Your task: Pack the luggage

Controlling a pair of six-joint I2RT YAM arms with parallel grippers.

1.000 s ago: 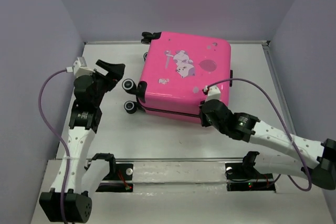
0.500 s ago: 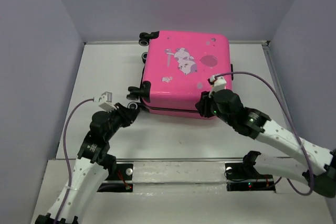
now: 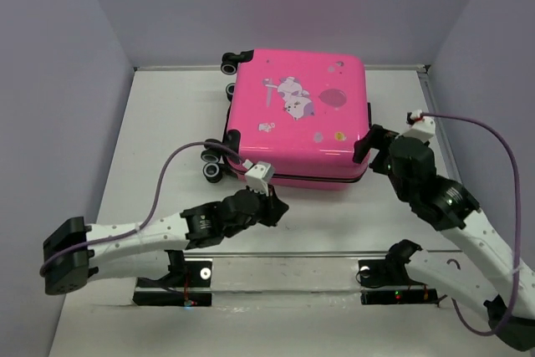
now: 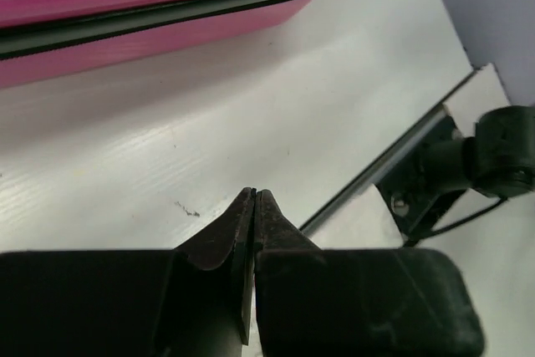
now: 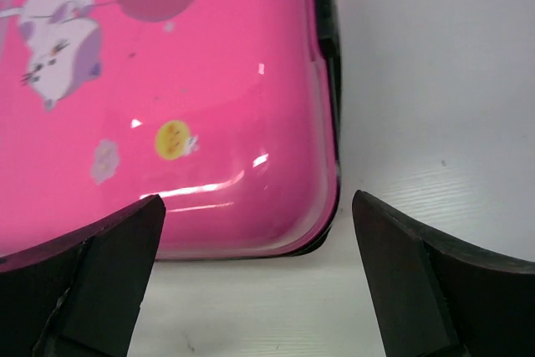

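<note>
Suitcase (image 3: pixel 297 114): closed, lying flat on the white table (image 3: pixel 167 123), printed pink shell facing up, placed in the upper centre of the overhead view and reaching close to the back wall. Its outline is nearly square. The black wheels (image 3: pixel 214 165) project from the edge toward frame left, so the wheel end points left and the opposite end points right. The long axis therefore runs roughly left to right across the frame, and the case is turned slightly off square with the table. A dark seam runs along the near side, and a small black fitting (image 3: pixel 368 116) sits on the right edge. Left claw (image 3: pixel 277 204): low over the table in the lower centre of the overhead view, just in front of the near side of the suitcase and apart from it. In the left wrist view its fingertips (image 4: pixel 243 206) are pressed together with nothing between them. Right claw (image 3: pixel 369 146): at the near right corner of the suitcase. The right wrist view shows its fingers (image 5: pixel 117 244) spread wide, with that corner framed between them. Contact with the shell cannot be confirmed. A purple cable (image 3: pixel 165 175) loops above the left arm.
</note>
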